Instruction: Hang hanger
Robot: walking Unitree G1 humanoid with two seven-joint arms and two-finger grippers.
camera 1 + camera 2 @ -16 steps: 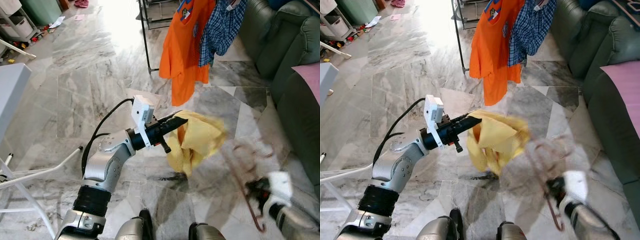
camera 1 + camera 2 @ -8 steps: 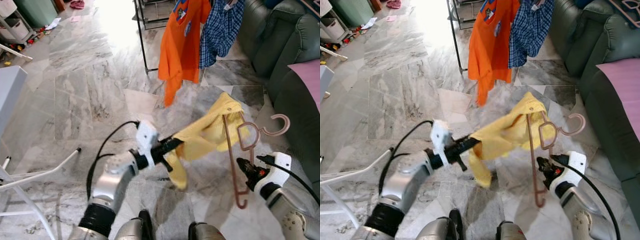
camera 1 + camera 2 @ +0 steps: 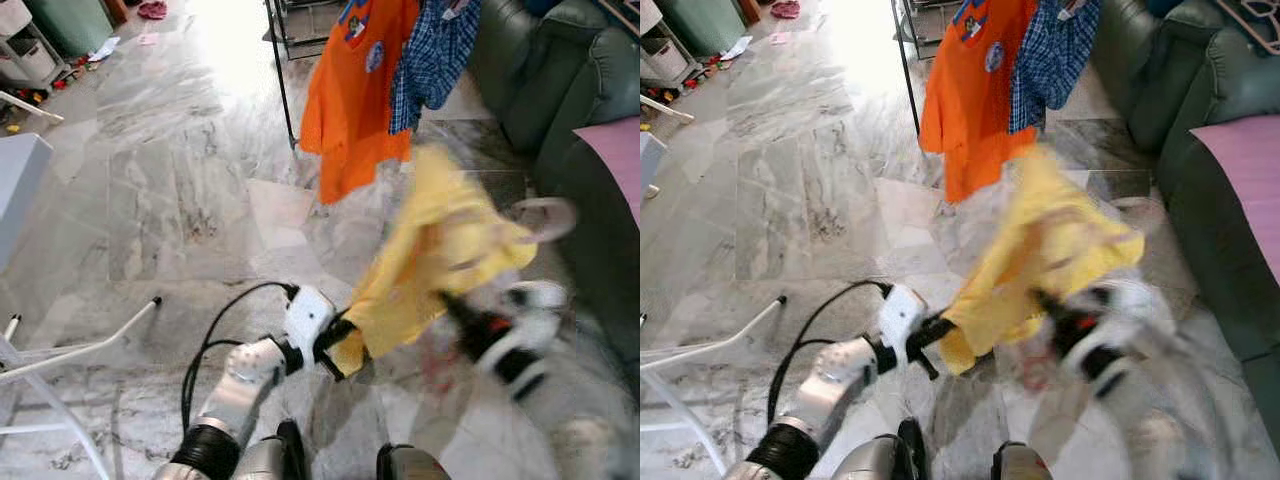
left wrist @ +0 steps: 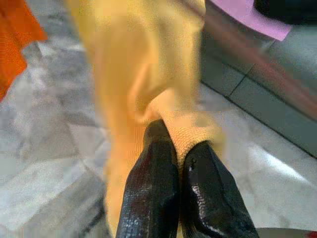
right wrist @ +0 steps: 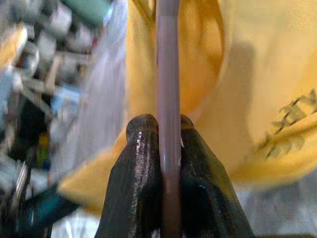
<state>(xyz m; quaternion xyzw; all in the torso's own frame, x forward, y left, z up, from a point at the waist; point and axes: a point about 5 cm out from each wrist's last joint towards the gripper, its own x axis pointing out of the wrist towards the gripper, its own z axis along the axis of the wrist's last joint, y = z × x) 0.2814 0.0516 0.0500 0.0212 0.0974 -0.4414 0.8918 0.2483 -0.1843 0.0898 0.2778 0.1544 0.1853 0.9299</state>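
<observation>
Left end effector pinches knit yellow shirt | right end effector clamps thin mauve hanger

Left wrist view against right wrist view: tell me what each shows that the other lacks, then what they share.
Left wrist: the left pincer shut on a fold of the yellow shirt, with an orange garment, marble floor and a pink cushion around. Right wrist: the right pincer shut on the brown hanger, blurred clutter beside. Both: the yellow shirt.
</observation>
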